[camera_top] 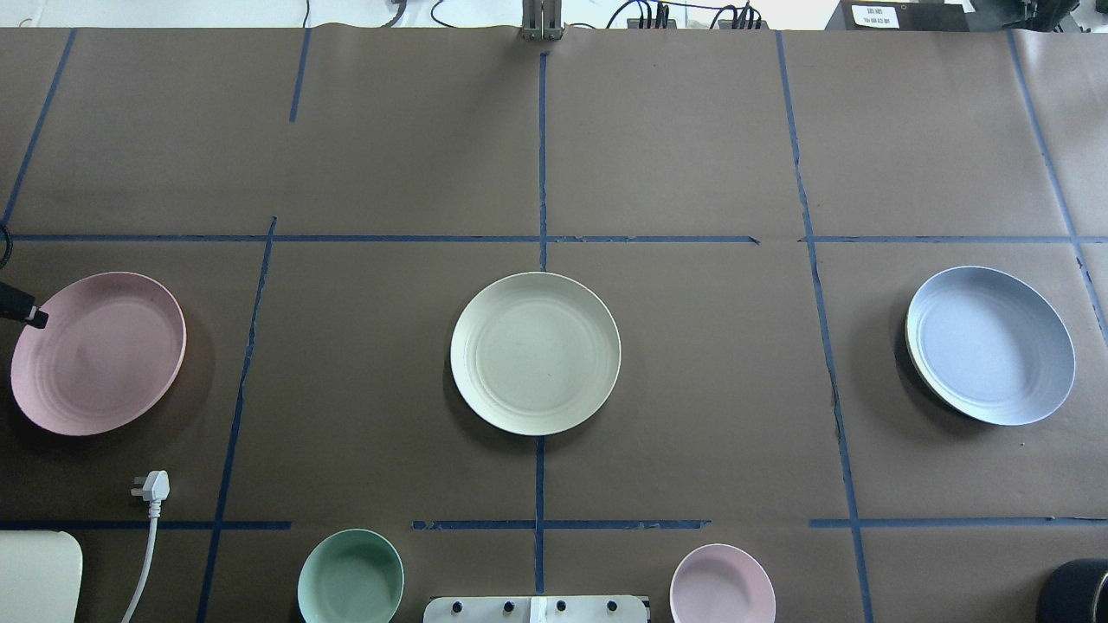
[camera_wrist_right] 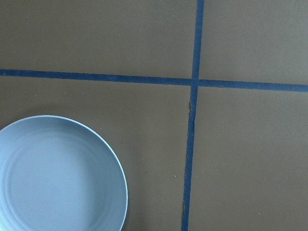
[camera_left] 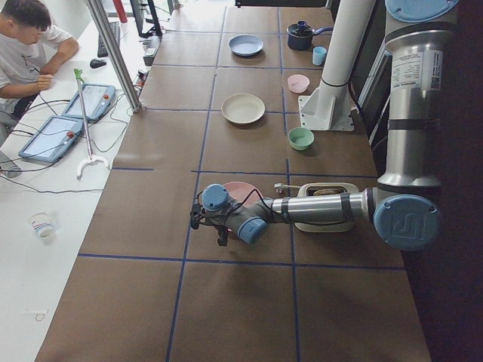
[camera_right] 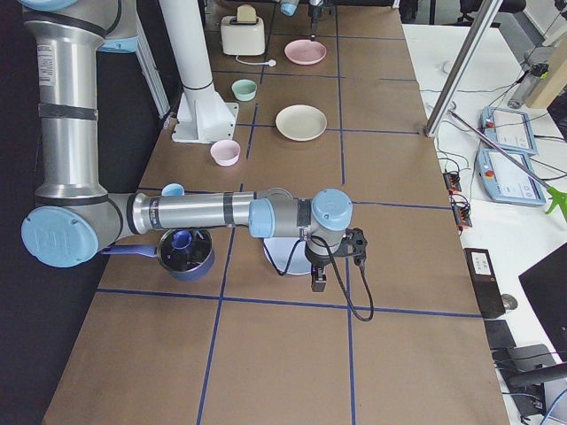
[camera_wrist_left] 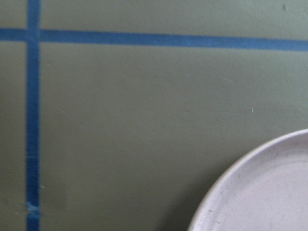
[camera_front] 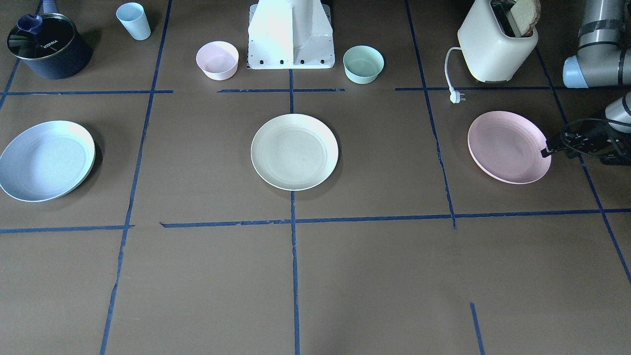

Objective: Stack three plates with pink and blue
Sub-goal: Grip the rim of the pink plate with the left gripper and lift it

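Note:
The cream-white plate (camera_front: pixel 295 152) lies at the table's middle. The pale pink plate (camera_front: pixel 508 147) lies on my left side, and its rim fills the lower right corner of the left wrist view (camera_wrist_left: pixel 269 192). The light blue plate (camera_front: pixel 45 160) lies on my right side and shows at lower left in the right wrist view (camera_wrist_right: pixel 57 178). My left gripper (camera_front: pixel 546 150) hangs at the pink plate's outer rim; its jaws are open, but I cannot tell if they are moving. My right gripper (camera_right: pixel 317 282) hovers just beyond the blue plate (camera_right: pixel 282 255); it is open.
A small pink bowl (camera_front: pixel 217 59) and a mint-green bowl (camera_front: pixel 363 63) flank the robot base (camera_front: pixel 291 39). A toaster (camera_front: pixel 495 42) with bread and its loose plug (camera_front: pixel 456 96) stand behind the pink plate. A dark pot (camera_front: pixel 48 45) and a blue cup (camera_front: pixel 133 20) stand behind the blue plate.

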Available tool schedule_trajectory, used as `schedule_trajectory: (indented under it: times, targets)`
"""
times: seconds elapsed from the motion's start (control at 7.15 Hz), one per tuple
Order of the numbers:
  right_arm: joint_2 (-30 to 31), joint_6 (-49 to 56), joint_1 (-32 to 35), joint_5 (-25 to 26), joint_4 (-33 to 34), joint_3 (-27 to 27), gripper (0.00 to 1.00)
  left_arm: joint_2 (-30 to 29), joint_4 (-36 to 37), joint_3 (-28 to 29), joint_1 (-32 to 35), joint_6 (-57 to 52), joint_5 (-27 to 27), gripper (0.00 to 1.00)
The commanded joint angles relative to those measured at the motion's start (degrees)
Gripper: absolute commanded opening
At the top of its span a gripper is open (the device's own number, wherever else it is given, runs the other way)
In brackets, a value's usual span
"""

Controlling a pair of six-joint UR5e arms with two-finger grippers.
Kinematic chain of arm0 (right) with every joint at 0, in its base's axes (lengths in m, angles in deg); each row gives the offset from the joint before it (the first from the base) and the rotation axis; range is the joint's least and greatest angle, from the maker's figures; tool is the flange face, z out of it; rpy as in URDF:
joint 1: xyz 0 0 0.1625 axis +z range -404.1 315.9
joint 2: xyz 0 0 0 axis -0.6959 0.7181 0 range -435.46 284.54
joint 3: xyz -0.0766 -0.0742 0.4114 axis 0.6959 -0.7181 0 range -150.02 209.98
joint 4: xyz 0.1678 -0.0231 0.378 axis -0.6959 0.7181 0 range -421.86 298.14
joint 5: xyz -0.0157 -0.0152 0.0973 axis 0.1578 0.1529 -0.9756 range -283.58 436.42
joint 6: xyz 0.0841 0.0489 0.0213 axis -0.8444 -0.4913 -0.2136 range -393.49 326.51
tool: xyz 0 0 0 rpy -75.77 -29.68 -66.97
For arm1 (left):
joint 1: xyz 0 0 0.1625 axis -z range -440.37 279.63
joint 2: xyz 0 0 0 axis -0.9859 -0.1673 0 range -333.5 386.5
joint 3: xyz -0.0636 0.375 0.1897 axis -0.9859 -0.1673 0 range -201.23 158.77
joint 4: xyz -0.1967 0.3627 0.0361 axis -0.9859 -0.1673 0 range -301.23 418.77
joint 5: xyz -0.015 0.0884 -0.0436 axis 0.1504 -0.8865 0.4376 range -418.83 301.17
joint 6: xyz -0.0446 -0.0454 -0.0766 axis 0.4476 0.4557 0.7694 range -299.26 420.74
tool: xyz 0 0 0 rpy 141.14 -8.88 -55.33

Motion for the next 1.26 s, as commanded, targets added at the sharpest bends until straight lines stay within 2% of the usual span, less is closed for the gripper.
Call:
schedule_trajectory:
  times: [0.0,0.28,0.42,0.7,0.84,1.12]
  targets:
    - [0.00,0.04,-0.02,-0.15,0.00,-0.09,1.00,-0.26,-0.37,-0.17,-0.53,0.42,2.08,0.08]
    - [-0.09,-0.05,-0.02,-0.15,0.00,0.00,1.00,-0.35,-0.55,-0.08,-0.62,-0.11,2.19,0.00]
    - [-0.18,-0.05,-0.02,-0.15,0.00,0.00,1.00,-0.78,-0.99,-1.12,-0.53,0.33,2.45,0.00]
    - [-0.35,-0.14,-0.02,-0.23,0.00,0.09,1.00,-2.53,-2.48,-3.32,-0.53,2.86,7.10,0.00]
    - [-0.35,-0.14,-0.02,-0.24,0.00,0.09,1.00,-4.72,-2.57,-4.37,-0.53,3.31,7.20,0.00]
    - [-0.35,-0.23,-0.02,-1.37,0.00,0.44,1.00,-15.32,-2.48,-6.22,-2.71,14.51,11.39,0.00]
